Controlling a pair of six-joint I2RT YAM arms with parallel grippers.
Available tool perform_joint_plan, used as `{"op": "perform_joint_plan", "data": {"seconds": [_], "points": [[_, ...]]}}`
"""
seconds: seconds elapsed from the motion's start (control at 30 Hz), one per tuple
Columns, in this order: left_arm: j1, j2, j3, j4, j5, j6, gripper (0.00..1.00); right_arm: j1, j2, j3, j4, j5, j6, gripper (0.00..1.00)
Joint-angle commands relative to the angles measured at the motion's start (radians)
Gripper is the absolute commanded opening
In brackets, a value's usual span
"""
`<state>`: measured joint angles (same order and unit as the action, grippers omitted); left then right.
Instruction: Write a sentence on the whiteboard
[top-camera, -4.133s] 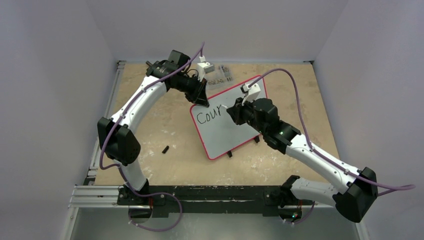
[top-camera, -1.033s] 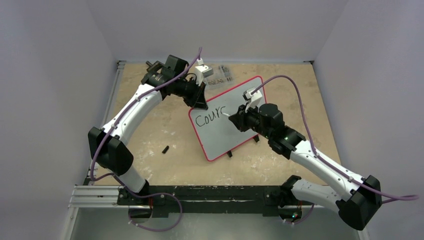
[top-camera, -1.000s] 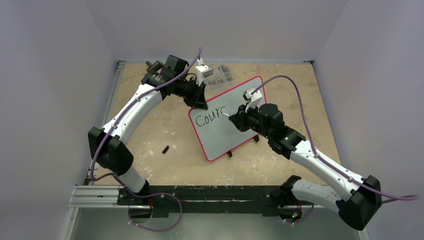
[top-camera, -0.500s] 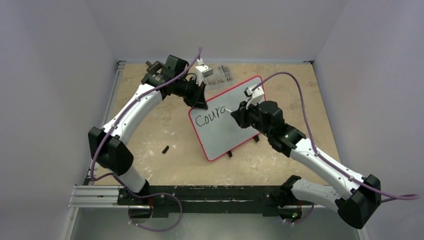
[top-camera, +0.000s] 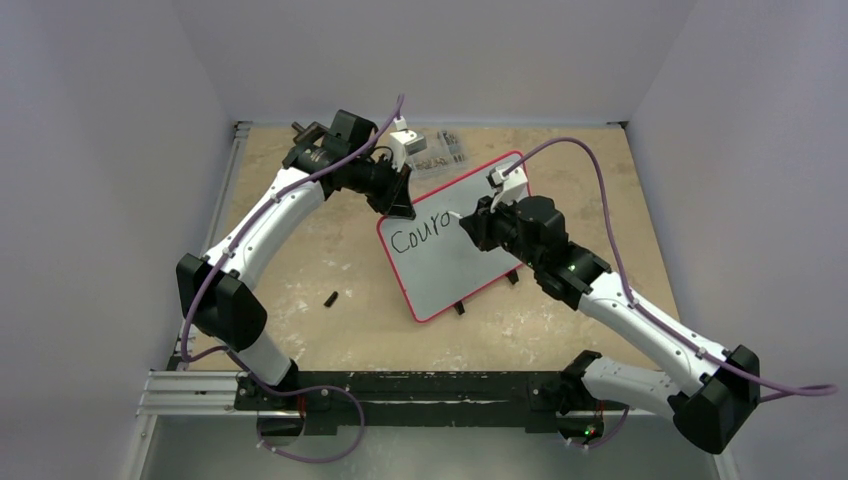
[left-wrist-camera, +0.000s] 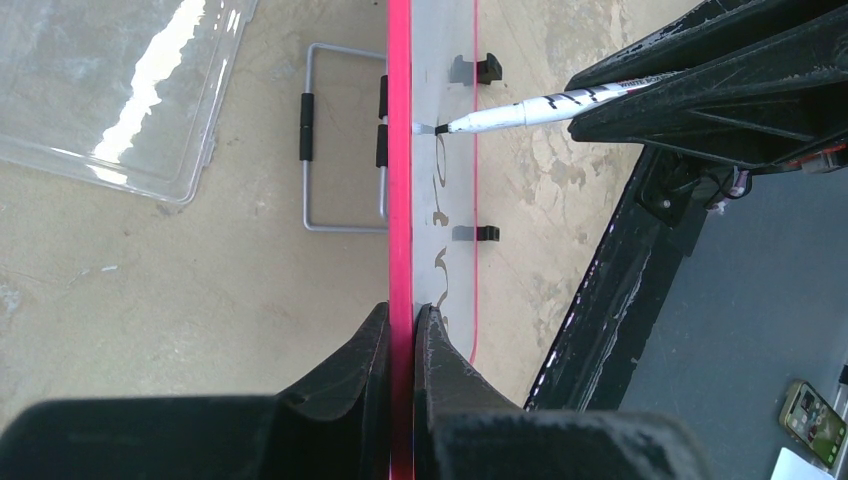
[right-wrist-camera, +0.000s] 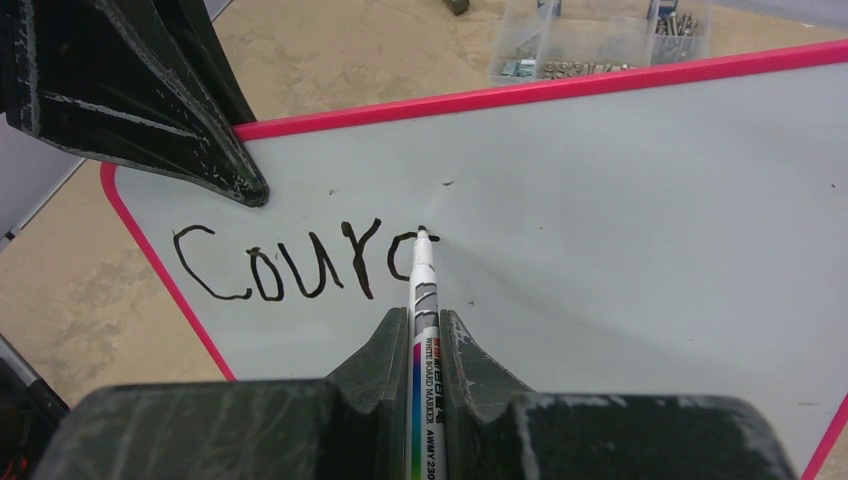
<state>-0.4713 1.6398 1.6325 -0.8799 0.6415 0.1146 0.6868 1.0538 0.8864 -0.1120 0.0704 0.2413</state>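
The whiteboard (top-camera: 445, 270) with its red-pink frame stands tilted on the table, with black letters "Cour" and a further curved stroke along its upper left (right-wrist-camera: 300, 265). My left gripper (top-camera: 402, 208) is shut on the board's top left edge (left-wrist-camera: 400, 200), the frame pinched between its fingers (left-wrist-camera: 350, 380). My right gripper (right-wrist-camera: 424, 325) is shut on a white whiteboard marker (right-wrist-camera: 421, 300). Its black tip touches the board at the top of the last stroke (right-wrist-camera: 422, 232); the left wrist view shows the marker (left-wrist-camera: 540, 105) meeting the board edge-on.
A clear plastic parts box (top-camera: 440, 148) sits behind the board, also seen as the clear box (right-wrist-camera: 590, 35) in the right wrist view. A small black piece (top-camera: 330, 298) lies on the table left of the board. The board's black feet (top-camera: 460, 307) rest near the front.
The right gripper has moved the marker tip up and slightly right across the board, lengthening the curved stroke after the "r". The left gripper has stayed put on the frame.
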Motion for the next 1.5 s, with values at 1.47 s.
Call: {"op": "perform_joint_plan", "data": {"seconds": [1.47], "points": [[-0.015, 0.012, 0.018, -0.021, -0.053, 0.057, 0.0, -0.016, -0.024, 0.056, 0.005, 0.135, -0.006, 0.0]]}}
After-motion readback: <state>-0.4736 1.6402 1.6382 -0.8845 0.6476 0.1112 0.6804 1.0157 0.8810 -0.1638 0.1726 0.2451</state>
